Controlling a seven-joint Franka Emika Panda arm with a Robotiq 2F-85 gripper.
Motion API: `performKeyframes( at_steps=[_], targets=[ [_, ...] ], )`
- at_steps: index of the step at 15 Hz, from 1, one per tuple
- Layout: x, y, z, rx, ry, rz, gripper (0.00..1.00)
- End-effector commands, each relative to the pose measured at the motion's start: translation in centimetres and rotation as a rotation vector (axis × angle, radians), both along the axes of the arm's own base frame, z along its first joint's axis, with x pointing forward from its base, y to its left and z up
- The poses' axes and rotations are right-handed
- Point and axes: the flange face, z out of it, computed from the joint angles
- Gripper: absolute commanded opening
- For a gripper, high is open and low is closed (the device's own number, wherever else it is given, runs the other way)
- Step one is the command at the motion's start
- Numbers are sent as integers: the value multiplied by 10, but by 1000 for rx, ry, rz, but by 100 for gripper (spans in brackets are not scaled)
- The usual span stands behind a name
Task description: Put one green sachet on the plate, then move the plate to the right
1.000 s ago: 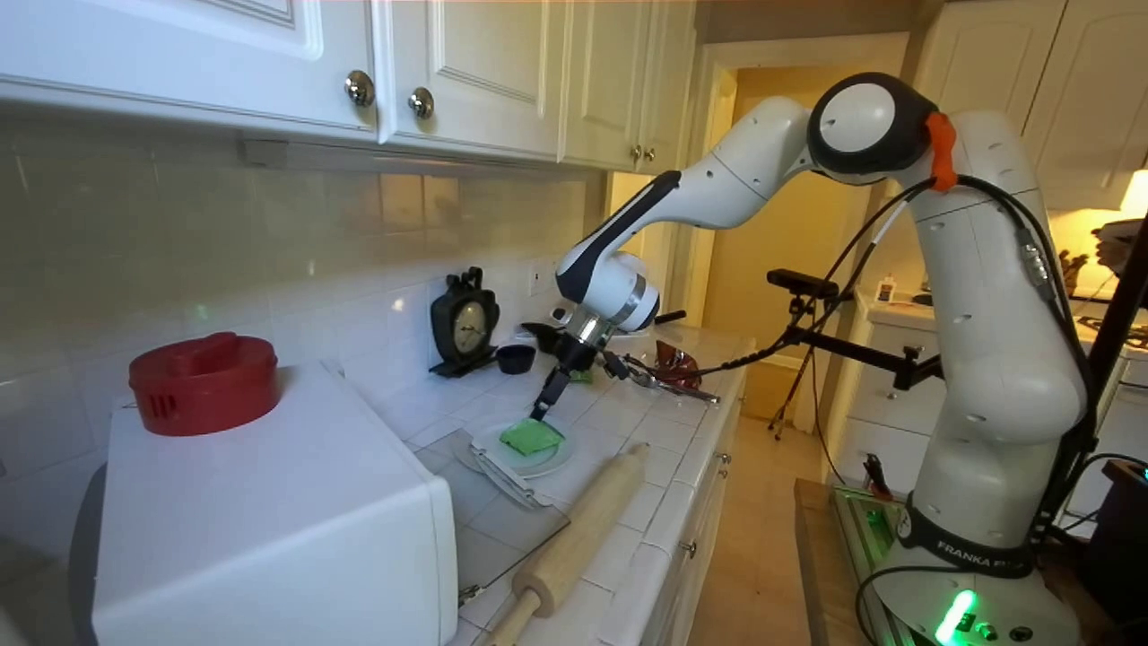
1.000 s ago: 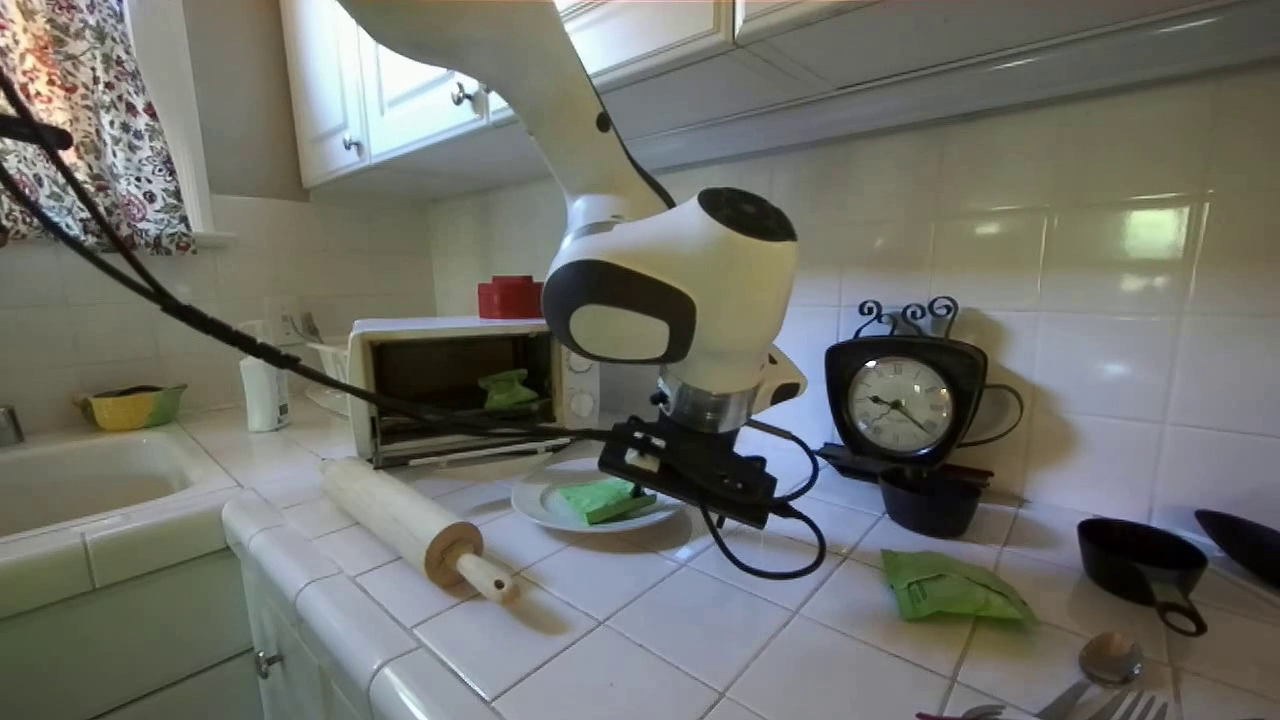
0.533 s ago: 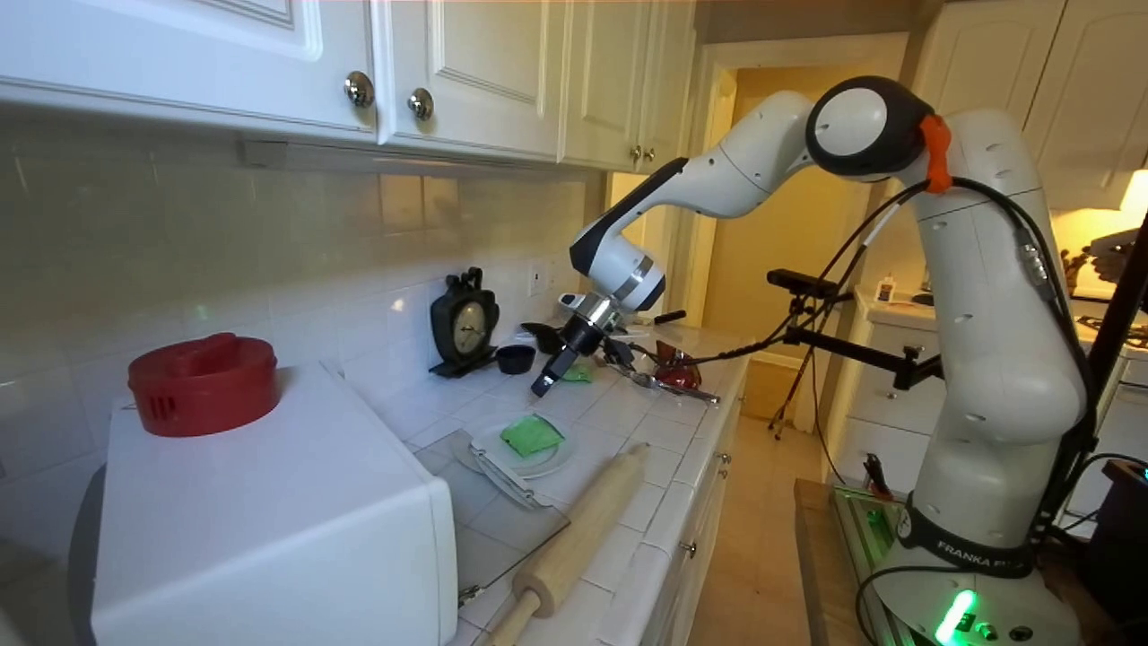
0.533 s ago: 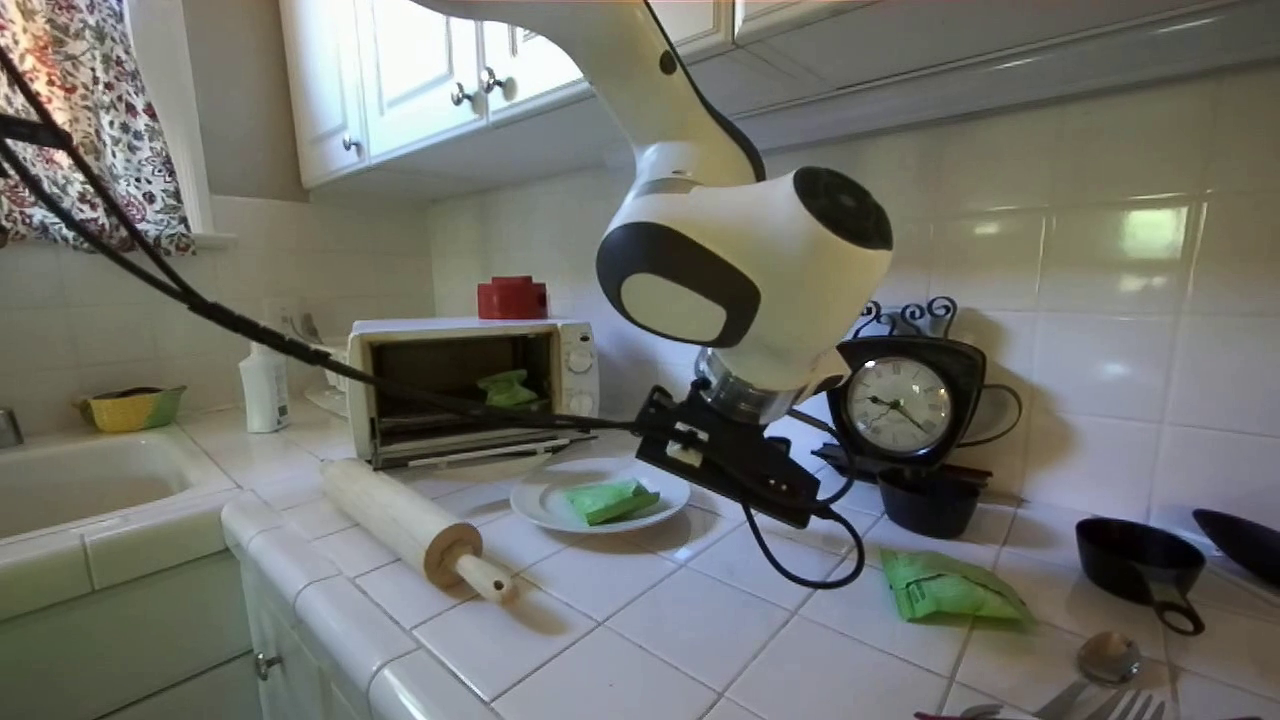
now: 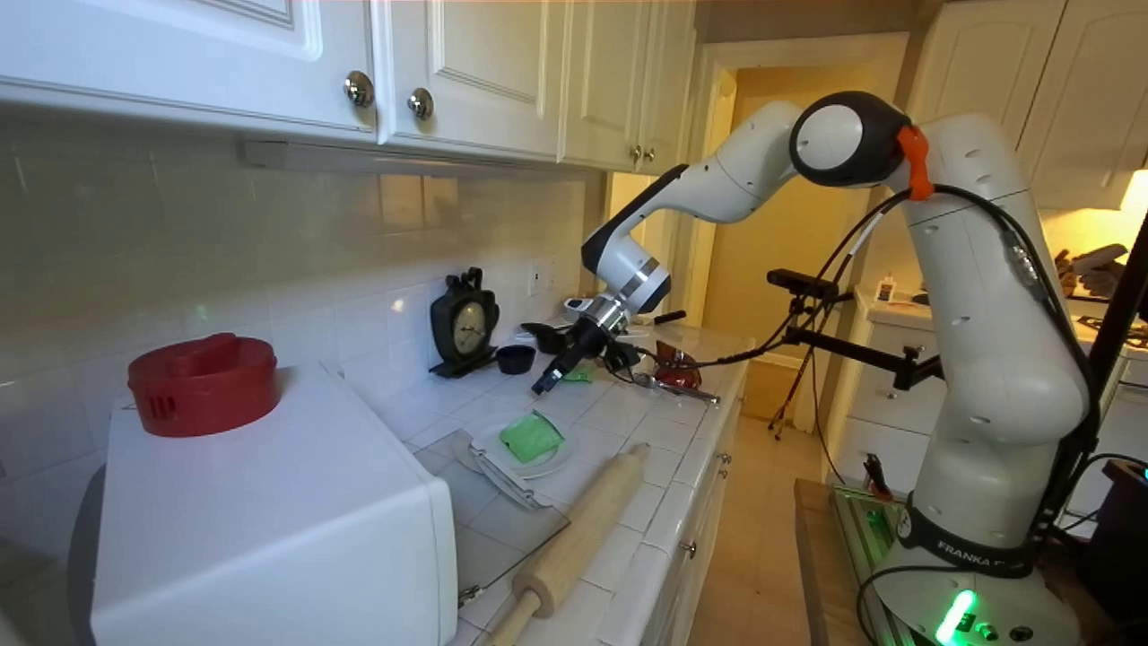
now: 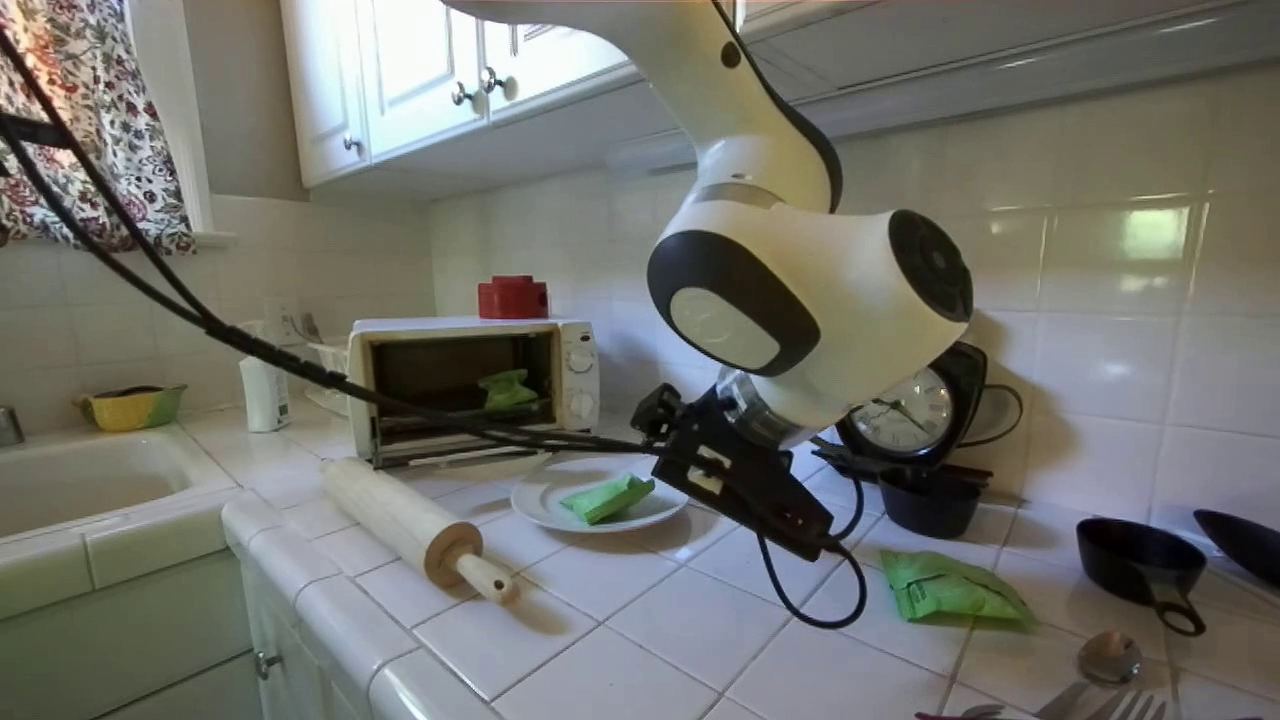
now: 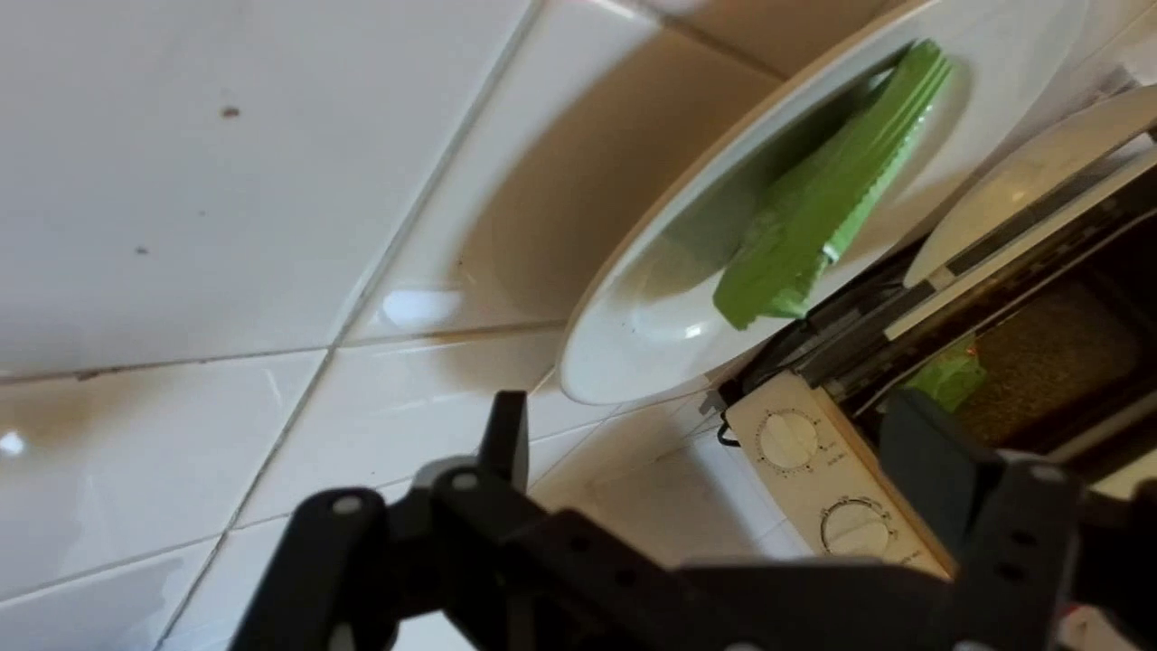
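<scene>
The green sachet [image 5: 532, 437] lies on the plate [image 6: 540, 505], with one edge tilted up. The sachet also shows in an exterior view [image 6: 607, 498] and in the wrist view [image 7: 832, 199]. The pale round plate [image 7: 624, 353] stands on the tiled counter in front of the oven. My gripper [image 7: 714, 407] is open and empty, its two fingers wide apart. In an exterior view the gripper [image 5: 543, 388] hangs above the counter beside the plate, apart from plate and sachet. In an exterior view the fingertips are hidden behind the gripper body.
A wooden rolling pin [image 6: 405, 520] lies beside the plate. The toaster oven [image 6: 580, 375] has its door down near the plate, with a green packet [image 6: 507, 388] inside. Another green sachet [image 6: 950, 585] lies on the counter near a clock [image 6: 905, 410], black cups [image 6: 1140, 560] and cutlery [image 6: 1110, 660].
My gripper has risen from the sachet and moved away from the plate, tilting as it went. The sachet stays on the plate, one edge now lifted a little more.
</scene>
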Motion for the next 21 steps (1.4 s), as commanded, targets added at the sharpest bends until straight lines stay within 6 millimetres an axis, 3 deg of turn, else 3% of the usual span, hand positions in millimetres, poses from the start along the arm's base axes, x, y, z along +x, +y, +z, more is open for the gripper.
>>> performKeyframes(
  at_steps=[1, 3, 9, 16, 21],
  targets=[
    [3, -8, -16, 90, 37, 42, 100],
    [-4, -15, -17, 127, 72, 69, 100],
    [-15, -42, 13, 145, 272, 57, 100],
    [1, -40, 32, 155, 442, 89, 100],
    [23, -42, 20, 156, 421, 84, 100]
  ],
)
